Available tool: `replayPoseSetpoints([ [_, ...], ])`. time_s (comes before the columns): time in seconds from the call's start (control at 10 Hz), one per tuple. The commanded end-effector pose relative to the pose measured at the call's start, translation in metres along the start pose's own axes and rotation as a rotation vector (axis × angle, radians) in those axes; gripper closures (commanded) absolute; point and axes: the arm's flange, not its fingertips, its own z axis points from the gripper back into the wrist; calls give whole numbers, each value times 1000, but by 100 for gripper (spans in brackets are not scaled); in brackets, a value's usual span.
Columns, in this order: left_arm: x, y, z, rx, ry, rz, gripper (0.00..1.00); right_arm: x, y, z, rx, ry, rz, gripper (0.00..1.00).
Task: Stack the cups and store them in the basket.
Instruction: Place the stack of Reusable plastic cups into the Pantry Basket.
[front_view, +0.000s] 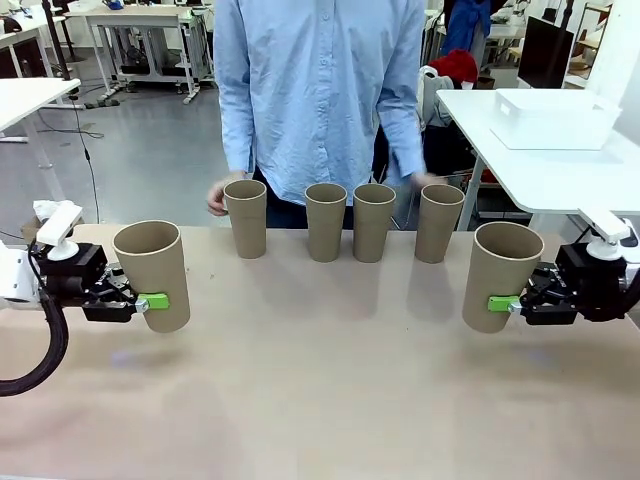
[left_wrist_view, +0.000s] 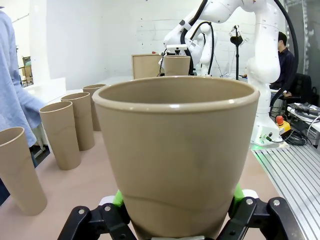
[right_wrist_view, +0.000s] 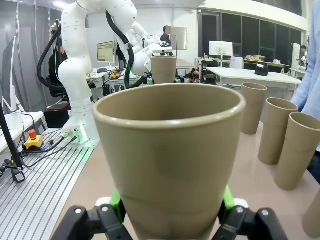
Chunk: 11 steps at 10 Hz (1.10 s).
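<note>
Though apart, both tools (front_view: 155, 301) (front_view: 502, 303) tight on cups (front_view: 152, 262) (front_view: 503, 262)

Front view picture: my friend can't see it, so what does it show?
The left pincer grips one brown paper cup upright at the left side of the table, and the right pincer grips another cup at its right side. Four more cups stand in a row at the far edge, before a person in a light blue shirt.
</note>
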Motion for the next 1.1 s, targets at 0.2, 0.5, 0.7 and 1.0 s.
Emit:
replayPoseSetpoints([
  [0.2,2,-1,0,3,-2,-10,16,2,-1,0,-6,6,9,15],
  [0.5,2,-1,0,3,-2,-10,16,2,-1,0,-6,6,9,15],
  [0.7,2,-1,0,3,-2,-10,16,2,-1,0,-6,6,9,15],
  [1.0,2,-1,0,3,-2,-10,16,2,-1,0,-6,6,9,15],
])
